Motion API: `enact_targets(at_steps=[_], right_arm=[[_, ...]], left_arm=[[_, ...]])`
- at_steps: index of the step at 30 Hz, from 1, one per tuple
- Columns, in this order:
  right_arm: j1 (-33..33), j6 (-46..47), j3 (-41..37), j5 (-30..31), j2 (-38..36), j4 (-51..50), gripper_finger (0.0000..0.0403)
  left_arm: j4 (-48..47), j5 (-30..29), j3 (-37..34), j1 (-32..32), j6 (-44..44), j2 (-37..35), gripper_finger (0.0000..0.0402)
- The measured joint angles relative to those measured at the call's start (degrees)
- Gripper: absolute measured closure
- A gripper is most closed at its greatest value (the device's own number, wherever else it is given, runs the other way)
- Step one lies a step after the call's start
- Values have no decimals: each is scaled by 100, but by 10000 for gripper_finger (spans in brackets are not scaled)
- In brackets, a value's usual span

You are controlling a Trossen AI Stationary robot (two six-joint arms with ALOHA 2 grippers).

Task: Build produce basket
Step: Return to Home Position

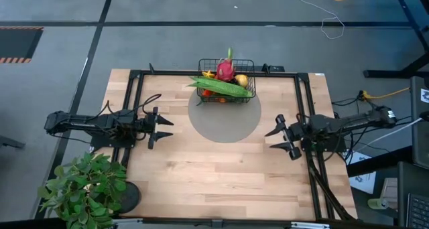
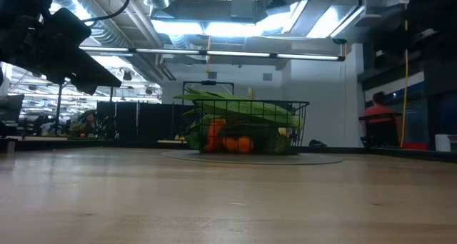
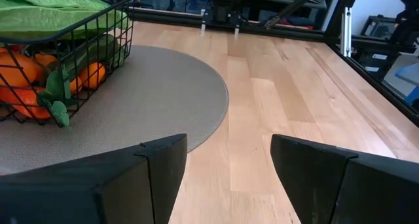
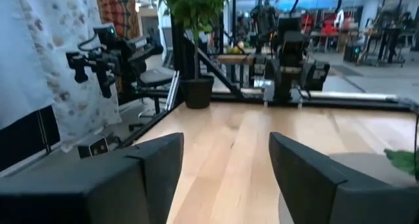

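Note:
The black wire basket [image 1: 226, 80] stands on a round grey mat [image 1: 224, 118] at the table's far middle. It holds the produce: a long green corn husk [image 1: 221, 88] lies across its top, a pink dragon fruit [image 1: 225, 69] sticks up at the back, and oranges [image 2: 238, 144] show through the mesh. My left gripper [image 1: 165, 128] is open at the table's left, clear of everything. At the table's right, my right gripper [image 1: 281, 139] is also open and holds nothing.
A leafy potted plant [image 1: 84, 189] stands at the near left corner. A black frame [image 1: 134, 108] runs along the table's left, far and right sides. Bare wood [image 1: 221, 175] lies between the mat and the near edge.

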Motion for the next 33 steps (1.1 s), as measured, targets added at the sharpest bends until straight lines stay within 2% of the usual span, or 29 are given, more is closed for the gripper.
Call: enact_targets(at_steps=[9, 16, 18, 33], right_arm=[[-15, -321, 4, 16, -982, -1038, 179], [-173, -335, 7, 737, -1617, -1769, 179], [-205, -433, 7, 762, -1790, -2082, 179], [-228, -591, 9, 599, -1854, -2086, 179]], left_arm=[[0, 0, 0, 2, 0, 1, 191], [0, -1, 0, 1, 0, 0, 191], [0, -2, 0, 1, 0, 0, 191], [0, 0, 0, 0, 0, 0, 191]])
